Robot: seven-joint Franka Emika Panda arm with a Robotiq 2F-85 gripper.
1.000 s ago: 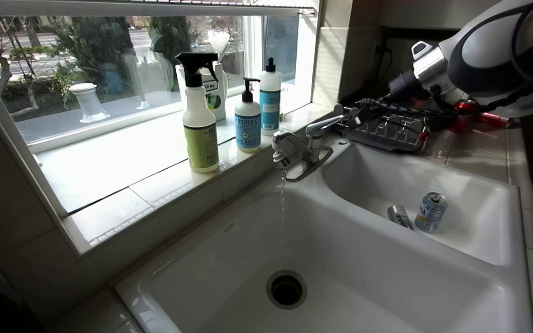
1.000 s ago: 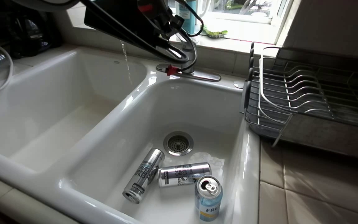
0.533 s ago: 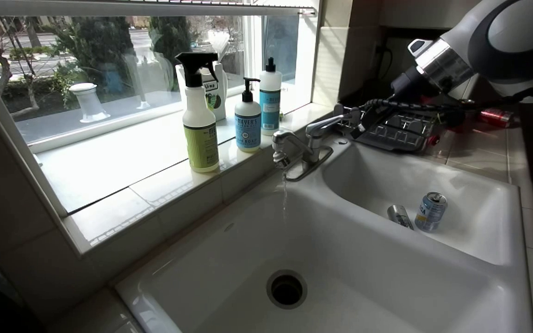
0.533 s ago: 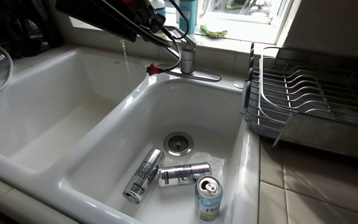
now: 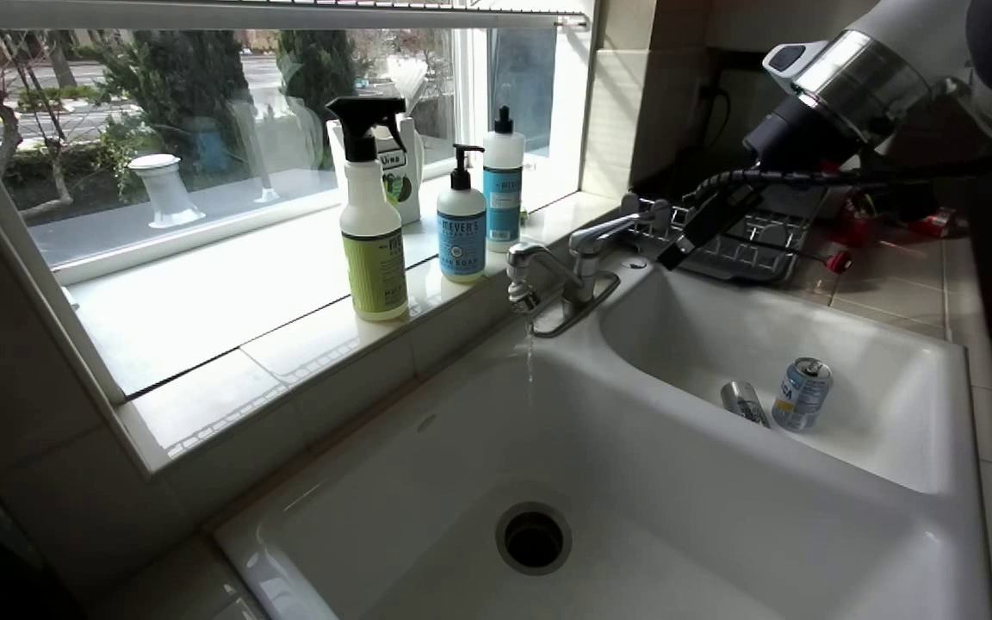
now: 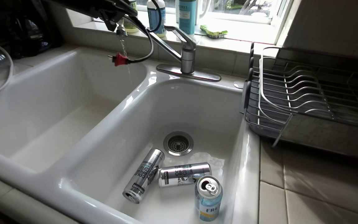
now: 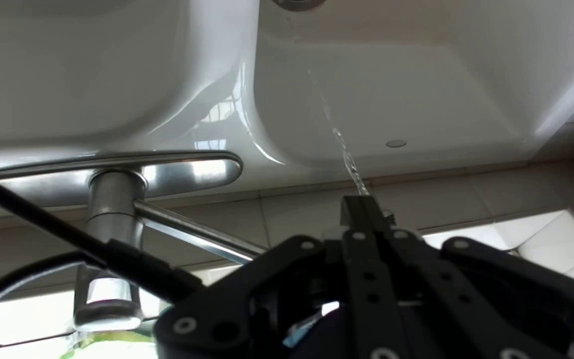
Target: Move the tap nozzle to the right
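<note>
Jaws closed, nothing seen between: gripper (image 7: 365,212) presumably set to push, not grasp. Hangs near the free end of the spout (image 6: 166,45), contact unclear. Spout reaches over the basin (image 6: 48,124) beside the one with cans (image 6: 185,174), so water (image 7: 350,162) falls there; swing judged not yet done.

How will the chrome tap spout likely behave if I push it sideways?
The chrome tap spout should stay stiff, being a metal arm. It probably swivels, since it joins a round base. Its shiny surface may be slippery; water runs from its tip.
</note>
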